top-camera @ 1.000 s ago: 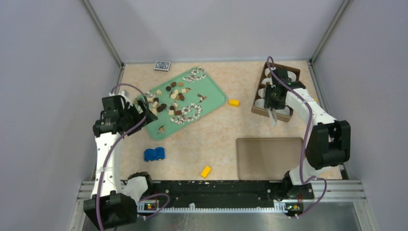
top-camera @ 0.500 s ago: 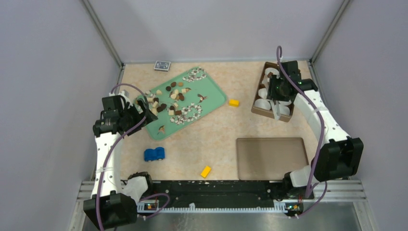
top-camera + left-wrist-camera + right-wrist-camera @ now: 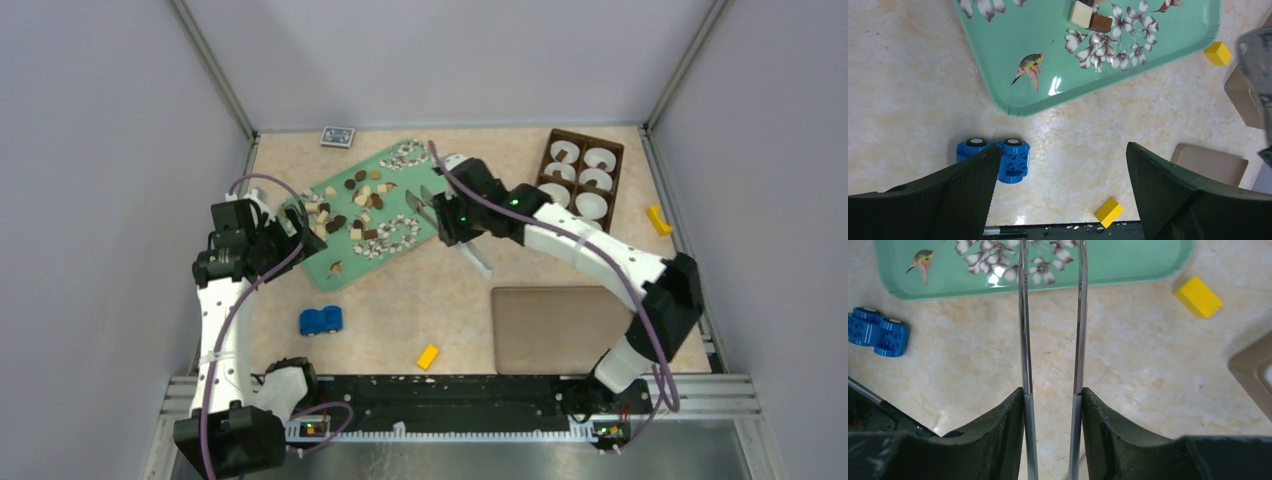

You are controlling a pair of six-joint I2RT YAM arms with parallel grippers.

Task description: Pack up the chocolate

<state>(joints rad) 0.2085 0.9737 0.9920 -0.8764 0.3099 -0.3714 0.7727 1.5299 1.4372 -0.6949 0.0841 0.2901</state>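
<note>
A: The tweezers (image 3: 1023,315) run off the top of our right wrist view, tips unseen; our right gripper (image 3: 1052,395) pinches them.
B: Our left gripper (image 3: 1062,147) gapes, empty. The chocolate (image 3: 355,205) lies on the green tray (image 3: 1013,55). We can't read the blue card (image 3: 337,136).

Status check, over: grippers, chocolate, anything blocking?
Left gripper open, empty, by the tray. Right gripper holding tweezers, tips over tray. Chocolate loose on tray. Nothing blocking seen.
</note>
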